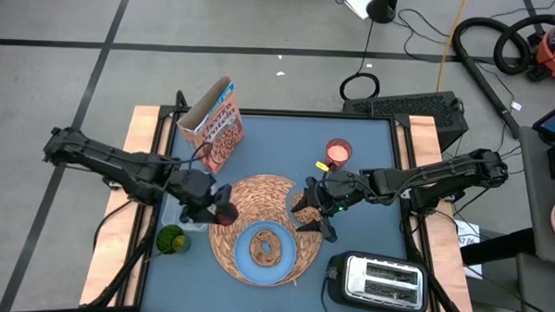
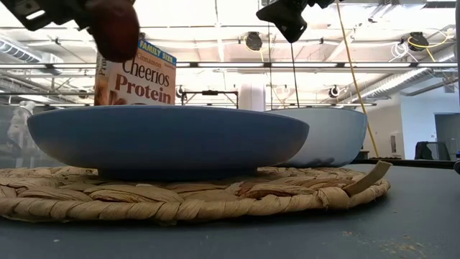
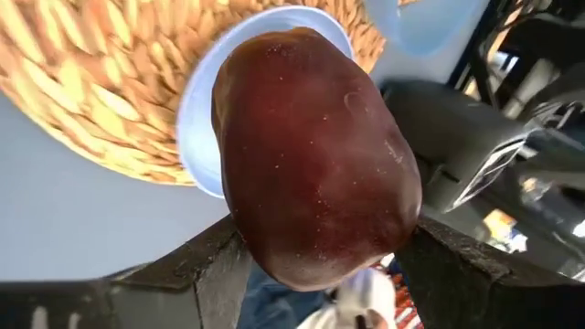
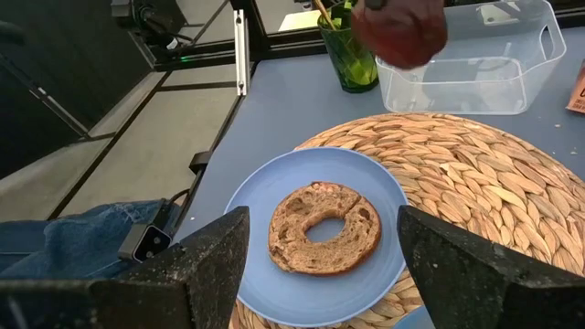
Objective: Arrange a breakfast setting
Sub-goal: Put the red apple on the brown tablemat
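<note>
My left gripper point(image 1: 222, 211) is shut on a small dark-red item point(image 3: 311, 155), held up over the left edge of the round woven placemat point(image 1: 258, 197). The item also shows in the right wrist view point(image 4: 399, 32). A light-blue plate point(image 1: 246, 261) sits on the placemat's near part, and the brown ring-shaped bread point(image 4: 324, 228) lies flat on it. My right gripper point(image 1: 311, 211) is open and empty above the placemat's right edge, beside the plate. The cereal box point(image 1: 214, 126) stands upright at the far left. A small round cup point(image 1: 338, 153) stands at the far right. My left gripper pinches the dark-red item by two opposite sides of its lower part point(image 3: 256, 247) between the two fingers point(image 3: 206, 270). The fingers come from the table's left, slanting down. The item is lifted clear, above the placemat and plate point(image 3: 196, 119).
A chrome-and-black toaster point(image 1: 380, 280) stands at the near right corner. A green cup point(image 4: 352, 55) with thin gold handles in it stands near the left edge, next to a clear rectangular tub point(image 4: 475, 68). Wooden boards point(image 1: 139, 151) flank the blue table top.
</note>
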Robot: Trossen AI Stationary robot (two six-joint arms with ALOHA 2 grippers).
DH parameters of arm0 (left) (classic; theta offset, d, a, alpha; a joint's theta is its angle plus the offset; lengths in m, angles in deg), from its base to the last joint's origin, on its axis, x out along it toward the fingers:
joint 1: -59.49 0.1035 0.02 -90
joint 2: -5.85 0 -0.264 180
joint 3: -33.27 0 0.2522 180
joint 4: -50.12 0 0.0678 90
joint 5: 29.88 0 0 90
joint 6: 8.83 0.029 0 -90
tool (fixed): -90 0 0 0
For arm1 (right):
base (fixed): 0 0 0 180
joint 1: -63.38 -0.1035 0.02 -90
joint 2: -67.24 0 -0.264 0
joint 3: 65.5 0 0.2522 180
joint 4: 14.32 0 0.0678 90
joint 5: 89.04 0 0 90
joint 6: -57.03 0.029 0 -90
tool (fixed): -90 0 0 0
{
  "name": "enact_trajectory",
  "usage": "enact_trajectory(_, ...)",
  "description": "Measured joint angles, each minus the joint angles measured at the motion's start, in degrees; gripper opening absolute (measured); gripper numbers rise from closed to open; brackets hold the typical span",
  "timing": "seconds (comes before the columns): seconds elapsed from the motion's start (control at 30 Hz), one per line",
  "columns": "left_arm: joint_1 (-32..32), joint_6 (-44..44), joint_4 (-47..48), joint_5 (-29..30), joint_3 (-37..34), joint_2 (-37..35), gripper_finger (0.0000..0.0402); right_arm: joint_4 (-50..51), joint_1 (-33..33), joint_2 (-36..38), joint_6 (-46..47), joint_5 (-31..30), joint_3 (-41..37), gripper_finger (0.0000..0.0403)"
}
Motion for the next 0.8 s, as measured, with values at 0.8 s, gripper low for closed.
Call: enact_trajectory(0.8,12.87,-4.94,-13.22,-11.73,-0.04,13.14,0.0250,0.04,0.00,0.00,0.00,0.00,0.00,0.0270)
